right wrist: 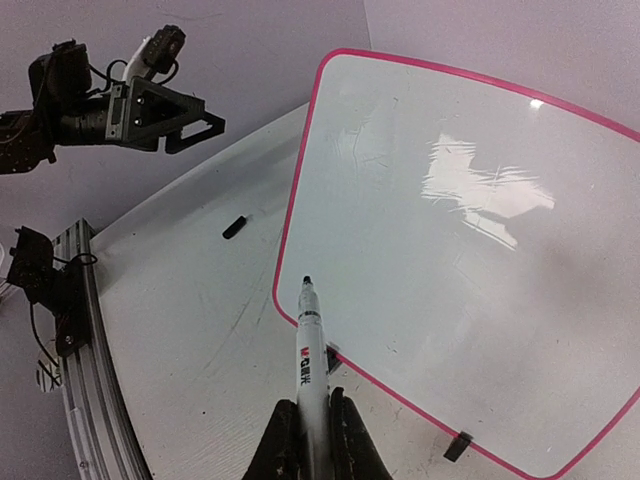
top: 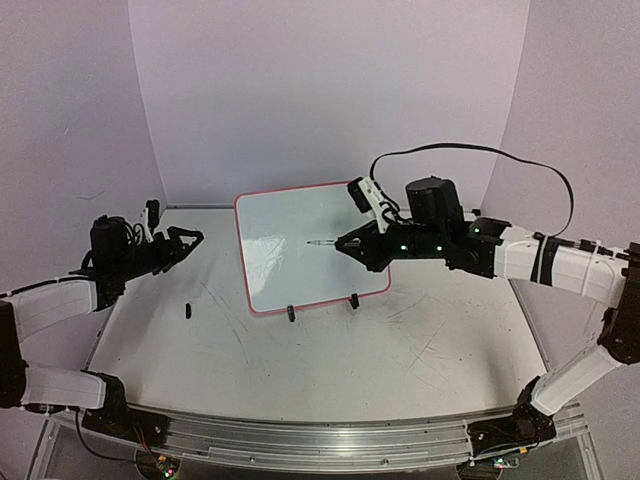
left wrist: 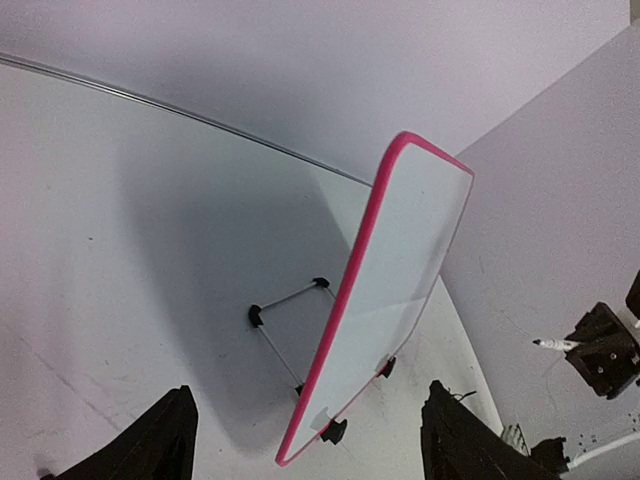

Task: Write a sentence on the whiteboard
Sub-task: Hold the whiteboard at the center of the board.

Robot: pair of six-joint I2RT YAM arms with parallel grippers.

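The whiteboard (top: 300,250) with its pink frame stands tilted on its black clip feet in the middle of the table. Its face (right wrist: 480,250) is blank; no sentence shows on it. My right gripper (top: 350,243) hangs in front of the right part of the board, shut on a white marker (right wrist: 312,360). The marker's uncapped black tip (top: 312,242) points at the board's face, close to it. My left gripper (top: 190,240) is open and empty, left of the board. In the left wrist view the board (left wrist: 400,270) is seen edge-on beyond its black fingers (left wrist: 165,440).
A small black marker cap (top: 187,311) lies on the table left of the board. A wire stand (left wrist: 285,320) props the board from behind. A black cable (top: 480,150) loops over the right arm. A metal rail (top: 320,440) runs along the near edge.
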